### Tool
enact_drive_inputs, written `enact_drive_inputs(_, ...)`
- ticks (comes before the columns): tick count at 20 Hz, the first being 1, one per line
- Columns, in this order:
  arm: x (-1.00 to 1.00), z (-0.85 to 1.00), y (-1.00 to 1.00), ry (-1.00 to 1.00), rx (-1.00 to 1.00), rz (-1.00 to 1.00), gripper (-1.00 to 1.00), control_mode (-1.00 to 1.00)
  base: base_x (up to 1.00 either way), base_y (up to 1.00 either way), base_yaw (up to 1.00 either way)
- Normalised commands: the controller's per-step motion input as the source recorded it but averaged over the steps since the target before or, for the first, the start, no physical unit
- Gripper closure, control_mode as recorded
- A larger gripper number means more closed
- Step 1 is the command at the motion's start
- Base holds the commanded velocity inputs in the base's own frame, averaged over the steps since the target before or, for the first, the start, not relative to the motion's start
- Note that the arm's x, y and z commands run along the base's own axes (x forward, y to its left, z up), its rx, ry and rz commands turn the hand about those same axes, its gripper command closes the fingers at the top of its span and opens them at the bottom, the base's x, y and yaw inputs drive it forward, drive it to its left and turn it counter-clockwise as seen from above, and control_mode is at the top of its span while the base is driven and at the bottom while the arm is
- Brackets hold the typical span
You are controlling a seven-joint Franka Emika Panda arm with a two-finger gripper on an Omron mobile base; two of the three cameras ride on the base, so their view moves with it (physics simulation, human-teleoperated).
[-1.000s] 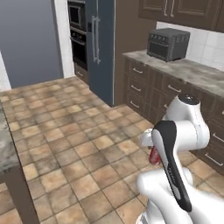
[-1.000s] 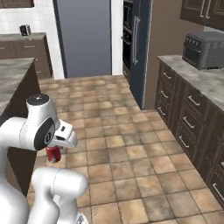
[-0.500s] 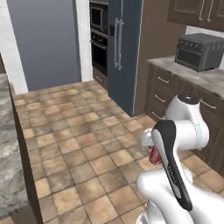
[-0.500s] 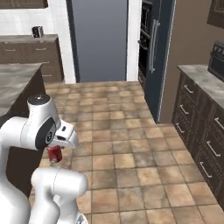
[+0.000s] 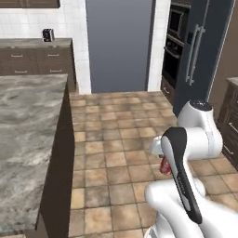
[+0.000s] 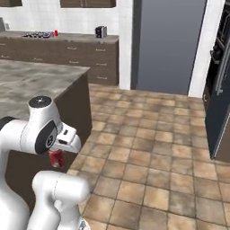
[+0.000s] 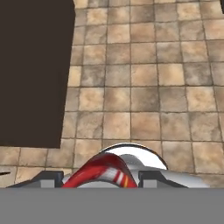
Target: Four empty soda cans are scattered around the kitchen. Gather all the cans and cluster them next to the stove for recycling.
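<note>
base swung left; end effector (image 7: 98,179) holds red can (image 7: 105,173).

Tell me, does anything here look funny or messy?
Nothing looks spilled or broken. The one funny thing is a dark red soda can up in the air over the tiled floor, because the tool is shut on it. Far off, a bright red can stands on the counter.

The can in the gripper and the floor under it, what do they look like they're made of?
The can looks like painted metal: glossy dark red body, silvery rim catching light. The floor looks like matte stone or ceramic tile: mottled tan and brown squares with grout lines. Both are rendered, so this is only how they look.
</note>
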Motion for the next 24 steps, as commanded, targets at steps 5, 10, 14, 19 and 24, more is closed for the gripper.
enact_drive_inputs(5, 0.0, 0.0, 0.0, 0.0, 0.0, 0.0, 1.0, 1.0, 0.83, -1.0, 0.43)
enact_drive_inputs(10, 0.0, 0.0, 0.0, 0.0, 0.0, 0.0, 1.0, 1.0, 0.91, -1.0, 0.37)
enact_drive_inputs(14, 0.0, 0.0, 0.0, 0.0, 0.0, 0.0, 1.0, 1.0, 1.0, -1.0, 0.37)
enact_drive_inputs(19, 0.0, 0.0, 0.0, 0.0, 0.0, 0.0, 1.0, 1.0, 1.0, -0.81, 0.46)
enact_drive_inputs(24, 0.0, 0.0, 0.0, 0.0, 0.0, 0.0, 1.0, 1.0, 1.0, -0.77, 0.34)
